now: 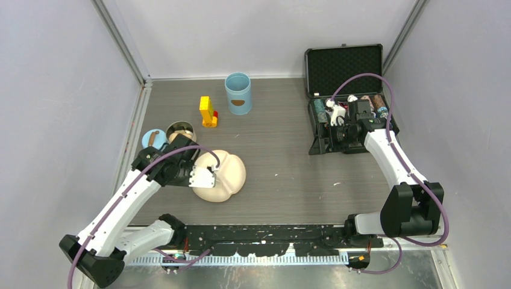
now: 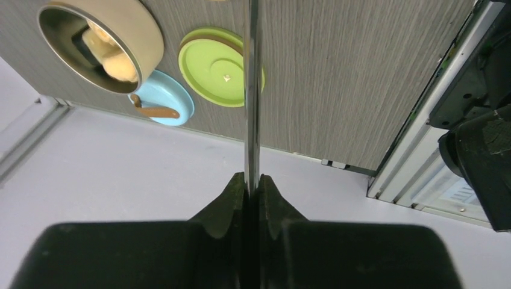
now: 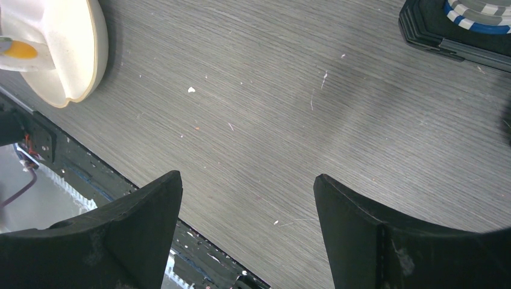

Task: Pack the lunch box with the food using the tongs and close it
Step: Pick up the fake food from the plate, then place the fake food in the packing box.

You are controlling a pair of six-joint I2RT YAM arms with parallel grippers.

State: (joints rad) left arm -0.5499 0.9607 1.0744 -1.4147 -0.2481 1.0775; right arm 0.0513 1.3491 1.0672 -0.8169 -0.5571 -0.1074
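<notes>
My left gripper point(image 2: 253, 177) is shut on the thin silver tongs point(image 2: 252, 90), which run straight out from between its fingers. In the top view the left gripper point(image 1: 205, 174) hangs over the cream plate's left edge. The steel inner bowl point(image 2: 99, 42) holds a beige piece of food point(image 2: 111, 51). Beside it lie the green lid point(image 2: 217, 66) and the blue lid with brown handle point(image 2: 163, 105). The light-blue canister point(image 1: 238, 93) stands open at the back. A fried egg point(image 3: 21, 49) lies on the plate. My right gripper point(image 3: 247, 177) is open and empty, near the black case.
The cream divided plate point(image 1: 232, 171) sits in front of the left arm. A yellow and red toy point(image 1: 208, 111) stands left of the canister. The open black foam-lined case point(image 1: 346, 72) with small items is at the back right. A side wall runs close along the left.
</notes>
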